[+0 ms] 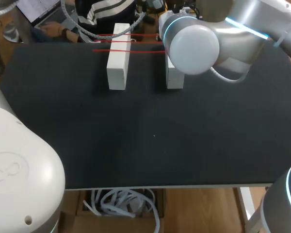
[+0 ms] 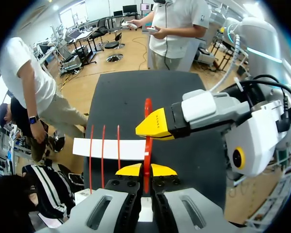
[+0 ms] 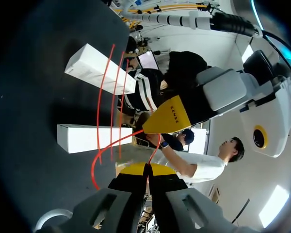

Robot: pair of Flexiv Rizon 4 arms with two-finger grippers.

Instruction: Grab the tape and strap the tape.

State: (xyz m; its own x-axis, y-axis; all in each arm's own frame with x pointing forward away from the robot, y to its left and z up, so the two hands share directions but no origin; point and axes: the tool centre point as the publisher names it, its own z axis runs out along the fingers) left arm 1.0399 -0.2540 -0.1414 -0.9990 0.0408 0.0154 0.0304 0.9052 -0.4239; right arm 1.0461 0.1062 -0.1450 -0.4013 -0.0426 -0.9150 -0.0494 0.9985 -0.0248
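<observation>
- The tape (image 2: 147, 111) is a thin red strip. 3 strands of it lie across 2 white blocks (image 1: 118, 58) near the far edge of the table (image 1: 136, 136), and a 4th strand is held just beside them.
- The left gripper (image 2: 146, 170) has its yellow tips pressed together, pinching that loose strand. The right gripper (image 3: 145, 169) is also closed, with the red strip apparently running into its tips.
- The two grippers are very near each other on the same short stretch of tape. A small sideways error by either one could knock their fingers together.
- The strip is narrow and smooth-looking. A hard pull could draw it out of one pinch, and the freed end would spring back.
- The blocks look light and stand loose on the table. Too much tension could drag them toward each other, tip one over, or push it off the far edge.
- In the right wrist view the held strand's free end curves down and hangs in the air. It could snag on a block corner or land twisted.
- The new strand could settle on top of a neighbouring strand instead of beside it.
- From above, the right arm's elbow (image 1: 191, 46) hides both grippers, so a slip there would go unseen.
</observation>
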